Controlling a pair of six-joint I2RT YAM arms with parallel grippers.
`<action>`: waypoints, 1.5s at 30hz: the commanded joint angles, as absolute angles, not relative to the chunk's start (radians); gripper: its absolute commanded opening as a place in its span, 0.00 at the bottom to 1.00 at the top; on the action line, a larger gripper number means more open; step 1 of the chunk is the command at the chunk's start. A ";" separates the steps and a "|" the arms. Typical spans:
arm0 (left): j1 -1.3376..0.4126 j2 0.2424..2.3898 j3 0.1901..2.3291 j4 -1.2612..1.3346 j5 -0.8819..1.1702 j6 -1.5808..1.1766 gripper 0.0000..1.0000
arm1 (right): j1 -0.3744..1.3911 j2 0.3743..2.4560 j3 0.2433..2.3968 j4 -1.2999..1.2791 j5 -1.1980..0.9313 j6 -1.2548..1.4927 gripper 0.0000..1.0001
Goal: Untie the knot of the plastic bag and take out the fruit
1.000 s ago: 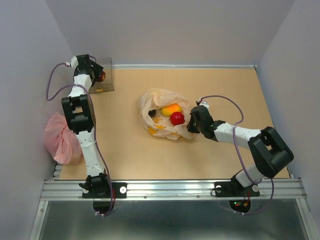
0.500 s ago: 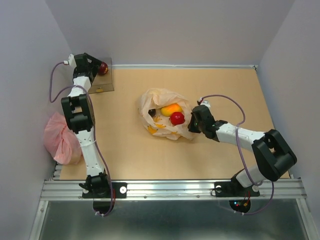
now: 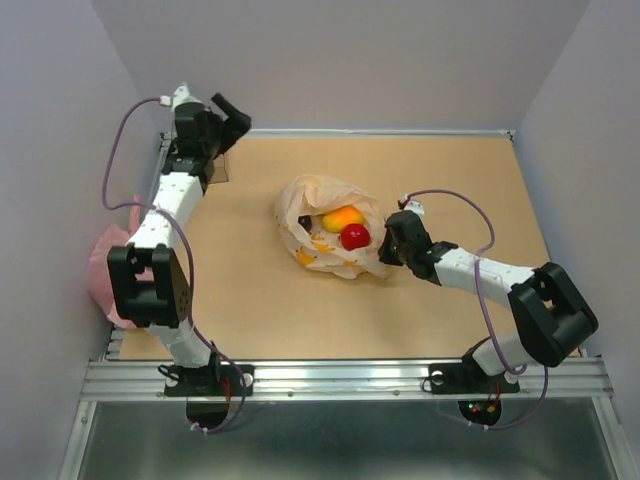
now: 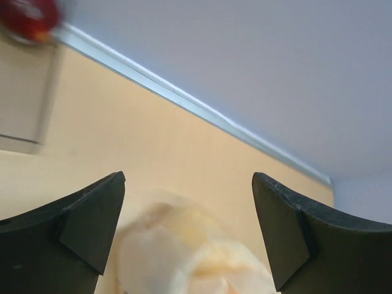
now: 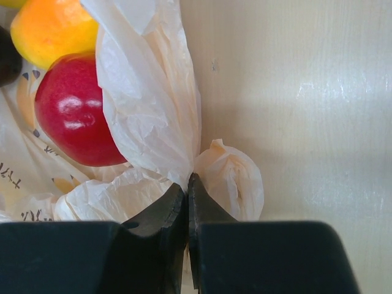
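The plastic bag point(image 3: 322, 232) lies mid-table with its mouth open; no tied knot shows. In it sit fruit: a red one point(image 3: 354, 237) and an orange-yellow one point(image 3: 343, 218). My right gripper point(image 3: 387, 247) is at the bag's right edge, shut on a fold of the plastic bag point(image 5: 153, 104), just right of the red fruit point(image 5: 76, 113); a bunched ear point(image 5: 236, 180) lies beside the jaws. My left gripper point(image 3: 232, 112) hangs open and empty at the back left, facing the blurred bag point(image 4: 190, 257). Another red fruit point(image 4: 27, 18) sits in the clear box point(image 4: 24, 98).
A pink crinkled bag point(image 3: 105, 270) lies off the table's left edge. The clear box point(image 3: 222, 166) at the back left corner is mostly hidden behind my left arm. Grey walls close the table on three sides.
My left gripper let go of a red fruit at the clear box, opened wide, and lifted up and to the right. My right gripper stayed shut on the bag's edge.
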State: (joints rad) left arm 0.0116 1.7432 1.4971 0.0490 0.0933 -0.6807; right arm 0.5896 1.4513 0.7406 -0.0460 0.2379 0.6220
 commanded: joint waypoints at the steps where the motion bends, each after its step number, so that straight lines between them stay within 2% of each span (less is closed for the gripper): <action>1: -0.228 1.551 1.347 0.031 0.104 -0.513 0.94 | 0.586 1.471 0.709 -0.041 0.262 0.658 0.07; 7: -0.574 1.457 1.214 -0.031 0.075 -0.416 0.94 | 0.586 1.482 0.690 -0.041 0.233 0.692 0.06; 10: -0.696 1.469 1.203 -0.058 -0.033 -0.416 0.94 | 0.586 1.473 0.681 -0.040 0.233 0.695 0.06; 14: -0.770 1.546 1.213 -0.078 -0.126 -0.414 0.94 | 0.586 1.476 0.670 -0.038 0.221 0.707 0.06; 23: -0.867 1.767 1.354 -0.106 -0.195 -0.170 0.97 | 0.586 1.482 0.672 -0.040 0.198 0.715 0.06; 27: -0.868 1.850 1.399 -0.088 -0.144 -0.059 0.97 | 0.586 1.486 0.672 -0.037 0.184 0.719 0.06; 37: -0.871 1.970 1.416 -0.107 -0.114 -0.037 0.95 | 0.586 1.480 0.663 -0.031 0.178 0.736 0.06; 40: -0.871 1.964 1.405 -0.109 -0.121 -0.052 0.89 | 0.586 1.479 0.660 -0.031 0.183 0.739 0.06; 43: -0.871 1.924 1.382 -0.104 -0.132 -0.064 0.68 | 0.586 1.476 0.655 -0.031 0.189 0.739 0.06; 44: -0.871 1.908 1.378 -0.100 -0.138 -0.071 0.53 | 0.584 1.474 0.655 -0.032 0.189 0.738 0.06; 45: -0.871 1.890 1.371 -0.098 -0.140 -0.074 0.49 | 0.586 1.474 0.653 -0.031 0.192 0.736 0.06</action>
